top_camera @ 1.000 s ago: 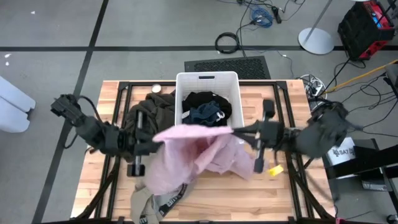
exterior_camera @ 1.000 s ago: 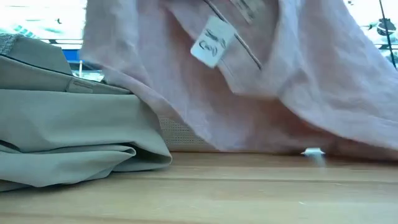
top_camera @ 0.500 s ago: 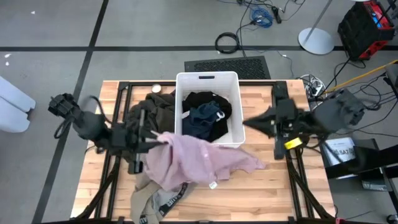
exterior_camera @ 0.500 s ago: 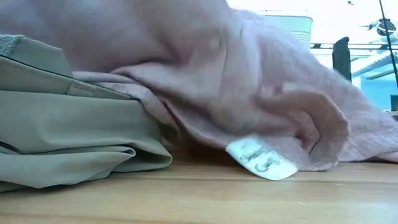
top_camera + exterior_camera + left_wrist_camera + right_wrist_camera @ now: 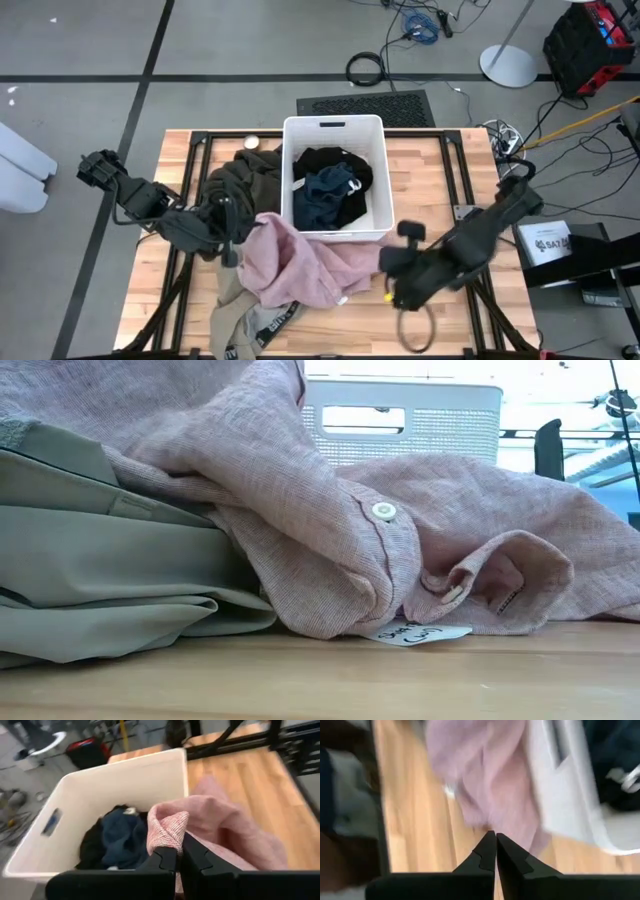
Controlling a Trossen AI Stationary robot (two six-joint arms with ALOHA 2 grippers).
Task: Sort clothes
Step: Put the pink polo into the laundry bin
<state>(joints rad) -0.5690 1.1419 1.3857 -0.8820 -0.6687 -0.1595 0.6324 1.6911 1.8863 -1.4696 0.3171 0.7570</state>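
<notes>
Pink garment [image 5: 305, 265] pinched in left gripper [image 5: 179, 851], right gripper [image 5: 495, 838] beside, empty

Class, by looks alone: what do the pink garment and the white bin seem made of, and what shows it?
Pink garment: likely woven linen or cotton, matte; a fine thread grid and soft creases show. White bin: apparently rigid moulded plastic, smooth, with perforated walls.

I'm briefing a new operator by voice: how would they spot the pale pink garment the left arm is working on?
Find the white bin at the table's middle. The pale pink garment is heaped on the wood against the bin's near wall, its edge pinched in the left gripper. It is the only pink, finely woven piece, with white buttons and a label, overlapping the beige garment.
</notes>
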